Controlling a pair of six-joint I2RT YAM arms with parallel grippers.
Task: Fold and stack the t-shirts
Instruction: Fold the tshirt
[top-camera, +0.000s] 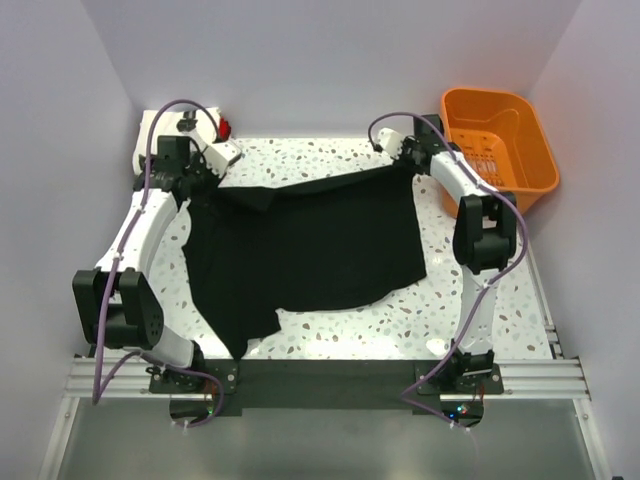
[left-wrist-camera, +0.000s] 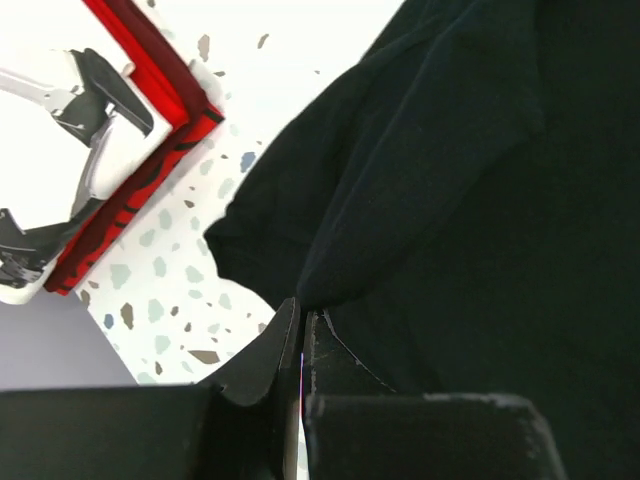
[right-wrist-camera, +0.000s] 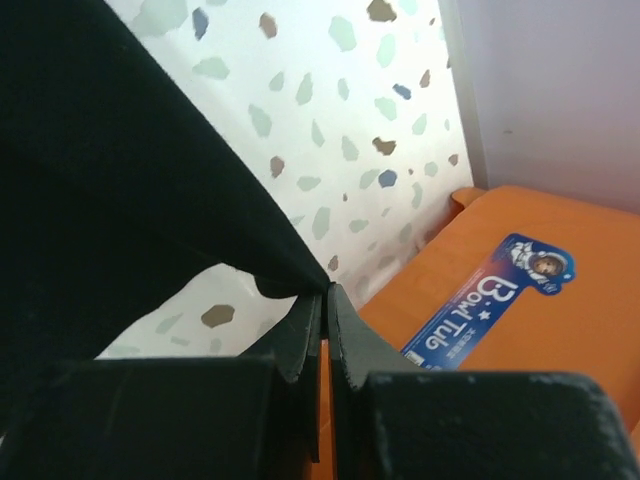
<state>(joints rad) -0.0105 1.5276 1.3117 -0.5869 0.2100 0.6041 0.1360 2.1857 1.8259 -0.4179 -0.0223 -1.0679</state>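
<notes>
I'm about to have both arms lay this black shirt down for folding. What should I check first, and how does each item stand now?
1. Grip of the left gripper on the black t-shirt: ok, shut on the cloth.
2. Grip of the right gripper: ok, shut on the shirt's edge.
3. Shirt flat, without folds: not ok; it is bunched near the left gripper and its near edge is uneven.
4. Cloth apart from the orange basket: ok.
5. Cloth apart from the white printed t-shirt: ok.
6. Which end is held, collar or hem: cannot tell.
</notes>
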